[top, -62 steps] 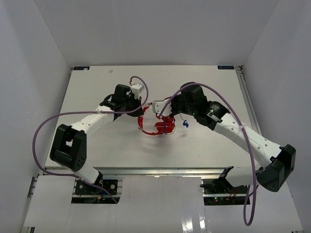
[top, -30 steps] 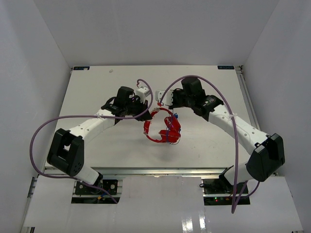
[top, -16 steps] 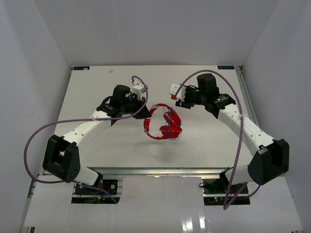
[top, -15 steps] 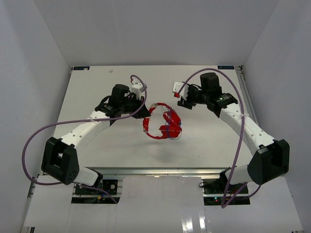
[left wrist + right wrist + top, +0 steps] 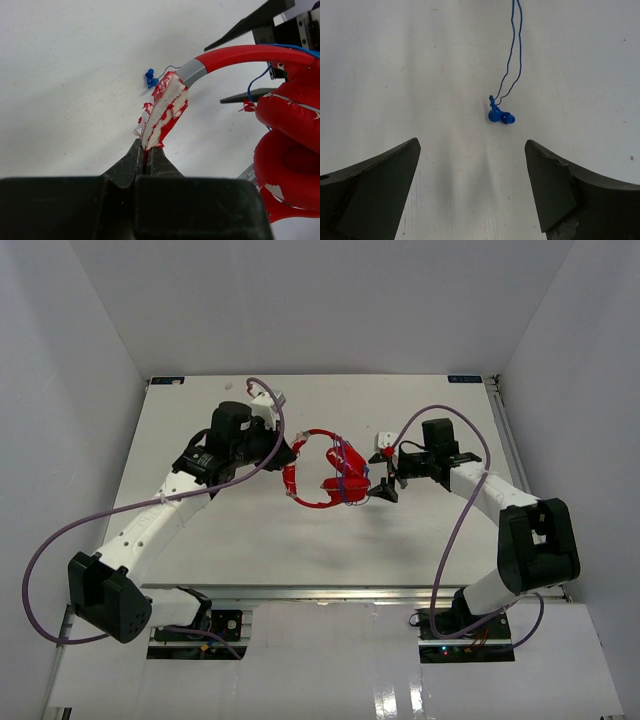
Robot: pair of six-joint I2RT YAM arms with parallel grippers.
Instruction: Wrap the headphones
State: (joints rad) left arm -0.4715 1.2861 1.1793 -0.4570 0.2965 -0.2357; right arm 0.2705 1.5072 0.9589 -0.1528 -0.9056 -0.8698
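1. The headphones (image 5: 348,478) are above the middle of the table (image 5: 250,560), between the two arms. The ear cups (image 5: 290,150) are pressed together on the right arm's side. The headphones hang well above the table.
2. The left claw (image 5: 148,150) is clenched on the padded part of the headband (image 5: 240,52), where the red skin is peeling away from white foam.
3. The right claw (image 5: 471,145) is released, with its jaws wide apart. It points at the plug (image 5: 501,116), which hangs in the air ahead of the gap and touches neither finger.
4. The cable (image 5: 512,50) leaves the plug as two thin strands side by side and runs off toward the headphones. Blue strands also cross the ear cups, so part of it is probably wound on already.
5. The headphones look light. The bare red arc of the headband seems stiff and springy, so it should carry the whole set from one pinch.
6. The padding is the weak spot. It is flaking and crumbly, so a hard squeeze or a twist there may tear more skin loose and let the band slip.
7. The ear cups look soft and squashy. They would be poor places to pinch, though good bulk to wind around.
8. The cable is limp and very thin, so it could slide out between the fingers.
9. The plug is its one firm knob, so the best hold is on the plug or just behind it.
10. Any pull should be gentle. The wire may kink or snap, and only the left claw's hold keeps the light headphones from dragging along.
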